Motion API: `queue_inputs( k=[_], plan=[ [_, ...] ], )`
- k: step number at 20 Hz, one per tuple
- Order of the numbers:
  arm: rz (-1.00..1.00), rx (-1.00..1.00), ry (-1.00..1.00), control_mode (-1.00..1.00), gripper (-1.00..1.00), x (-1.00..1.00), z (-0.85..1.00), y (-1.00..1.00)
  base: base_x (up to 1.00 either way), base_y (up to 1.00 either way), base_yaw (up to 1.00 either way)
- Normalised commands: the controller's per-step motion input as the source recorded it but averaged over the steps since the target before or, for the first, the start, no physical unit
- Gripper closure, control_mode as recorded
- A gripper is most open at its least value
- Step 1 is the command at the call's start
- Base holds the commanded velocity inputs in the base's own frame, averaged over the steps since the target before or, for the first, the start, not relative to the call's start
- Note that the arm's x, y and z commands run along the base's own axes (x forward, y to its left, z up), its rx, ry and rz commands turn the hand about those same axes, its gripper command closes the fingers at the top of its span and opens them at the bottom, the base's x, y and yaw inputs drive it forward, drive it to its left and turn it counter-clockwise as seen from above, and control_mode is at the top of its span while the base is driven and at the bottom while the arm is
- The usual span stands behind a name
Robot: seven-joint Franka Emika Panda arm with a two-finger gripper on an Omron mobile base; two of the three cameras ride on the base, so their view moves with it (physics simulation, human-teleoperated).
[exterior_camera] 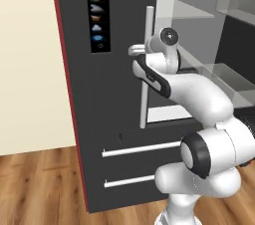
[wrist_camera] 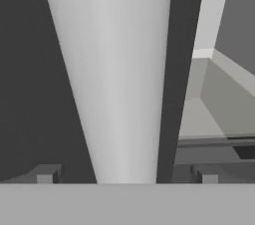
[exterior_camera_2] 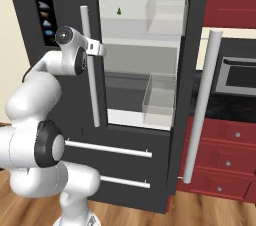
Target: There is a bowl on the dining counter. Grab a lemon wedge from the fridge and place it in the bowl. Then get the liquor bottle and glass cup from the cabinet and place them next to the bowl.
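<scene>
The fridge [exterior_camera_2: 70,0] carried no readable writing, only a column of small coloured icons on the panel [exterior_camera: 97,7] of its closed left door. Beside that, the gripper [wrist_camera: 124,176] stood spread wide, one finger on each side of the left door's silver handle [wrist_camera: 117,79]. Further right, the open compartment showed the lemon wedge [exterior_camera_2: 119,11] on an upper shelf.

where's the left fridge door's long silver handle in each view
Left base view: handle upright at centre, partly behind the arm.
Right base view: handle upright, left of centre, beside the wrist.
Hand view: handle a broad pale bar between the open end effector fingertips.
Shared landmark: the fridge's icon panel, in both base views.
</scene>
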Motion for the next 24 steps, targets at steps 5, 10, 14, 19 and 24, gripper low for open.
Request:
queue_inputs(
  k=[5, 10, 14, 19, 24],
  plan=[
    [0.00, 0.00, 0.00, -1.00, 1.00, 0.60, -0.29, 0.00, 0.00, 0.00, 0.00],
    [0.00, 0.00, 0.00, -1.00, 1.00, 0.30, -0.12, 0.09, 0.00, 0.00, 0.00],
    [0.06, 0.00, -0.07, -1.00, 1.00, -0.42, 0.22, 0.34, 0.00, 0.00, 0.00],
    [0.08, 0.00, -0.02, -1.00, 1.00, -0.80, 0.52, 0.57, 0.00, 0.00, 0.00],
    [0.13, 0.03, 0.00, -1.00, 1.00, -0.90, 0.62, 0.70, 0.00, 0.00, 0.00]
  ],
)
